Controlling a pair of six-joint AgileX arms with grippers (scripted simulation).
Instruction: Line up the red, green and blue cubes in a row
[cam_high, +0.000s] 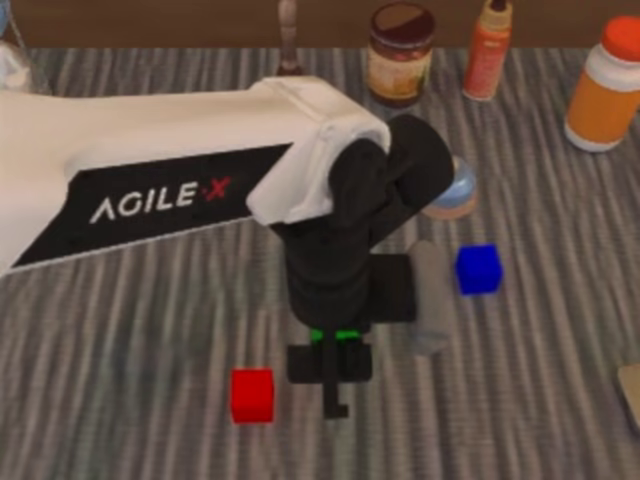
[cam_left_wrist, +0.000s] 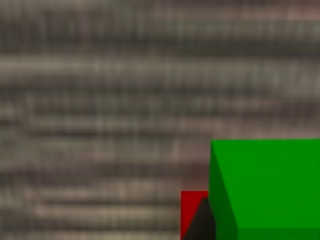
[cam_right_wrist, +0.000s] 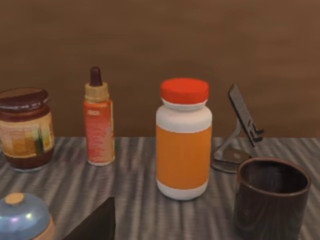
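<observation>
Carrying the green cube (cam_high: 336, 335) between its fingers, the left gripper (cam_high: 334, 372) hangs low over the counter (cam_high: 120, 400) near the front middle of the top view. Only a sliver of green shows there under the black wrist, but the left wrist view is filled on one side by the cube's green face, pinched in the fingers, with the red cube (cam_high: 252, 395) peeking out just behind it. The red cube sits on the counter just to the left of the gripper; the blue cube (cam_high: 478, 269) lies farther right and a little farther back, apart from both.

The step in hand looks like placing green next to red, so the row starts there. The next move calls for a short descent, keeping the cube square to red and leaving a small gap before the fingers let go. Blue would then have to be brought into that line.

The left arm reaches in from the left, its white link lying across the counter and the wrist turned straight down. Only a dark finger of the right gripper is visible, so I cannot tell its state; its camera faces the orange bottle (cam_right_wrist: 183, 139) and dark mug (cam_right_wrist: 271, 197) at the back.
</observation>
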